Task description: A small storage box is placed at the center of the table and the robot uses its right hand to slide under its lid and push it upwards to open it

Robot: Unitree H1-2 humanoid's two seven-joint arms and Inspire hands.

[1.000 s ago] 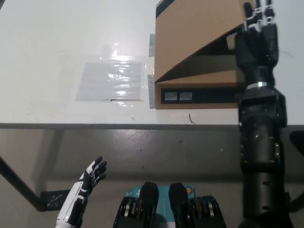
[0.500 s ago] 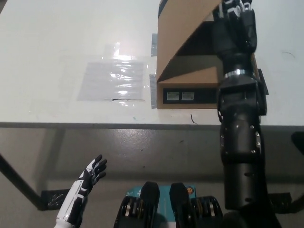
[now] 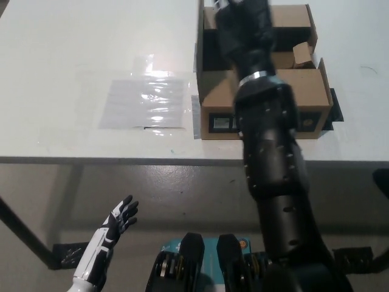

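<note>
Head view, nearest first: the white left hand (image 3: 120,217) rests low at the lower left, below the front edge of the white surface (image 3: 73,73), its fingers spread and holding nothing. Further out, a clear plastic sheet (image 3: 146,102) lies flat on the surface, just left of the box. Beyond it, toward the far right of the surface, sits the brown cardboard storage box (image 3: 307,103). It looks open: its inside shows, with a small cardboard piece (image 3: 302,55) within, and no lid slopes over the top. By that, the opening seems nearly done, and folding the lid fully back appears left. The black right arm (image 3: 270,164) reaches up across the box's left half. The black right hand (image 3: 240,21) is over the far left part of the box, mostly blurred at the picture's top, so whether its fingers are spread or curled I cannot tell.
</note>
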